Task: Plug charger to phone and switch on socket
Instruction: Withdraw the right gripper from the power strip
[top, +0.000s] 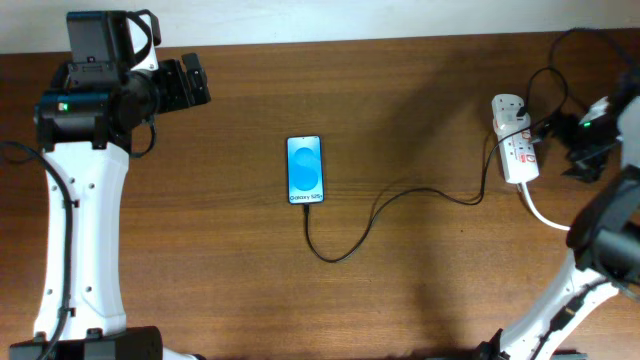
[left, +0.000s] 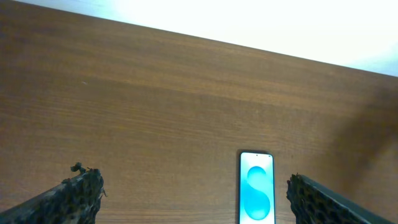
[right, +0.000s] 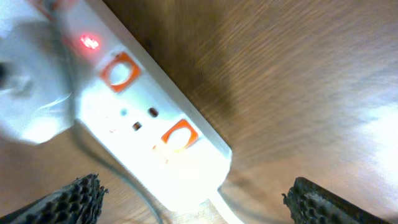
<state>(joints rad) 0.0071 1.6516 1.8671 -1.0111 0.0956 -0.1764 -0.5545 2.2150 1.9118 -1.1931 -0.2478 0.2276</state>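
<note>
The phone (top: 305, 169) lies flat mid-table with its blue screen lit; it also shows in the left wrist view (left: 256, 188). The thin black charger cable (top: 400, 195) runs from the phone's near end in a loop to the white socket strip (top: 516, 143) at the right. In the right wrist view the socket (right: 143, 118) has orange-red switches and a lit red lamp. My left gripper (top: 193, 81) is open and empty at the far left, well away from the phone (left: 196, 200). My right gripper (top: 583, 152) is open, just above the socket's cord end (right: 199, 202).
A white adapter (right: 28, 106) sits plugged into the strip. The thick white cord (top: 545, 215) leaves the strip toward the right arm's base. Black cables loop behind the socket (top: 560, 60). The table's far edge shows in the left wrist view (left: 249, 46).
</note>
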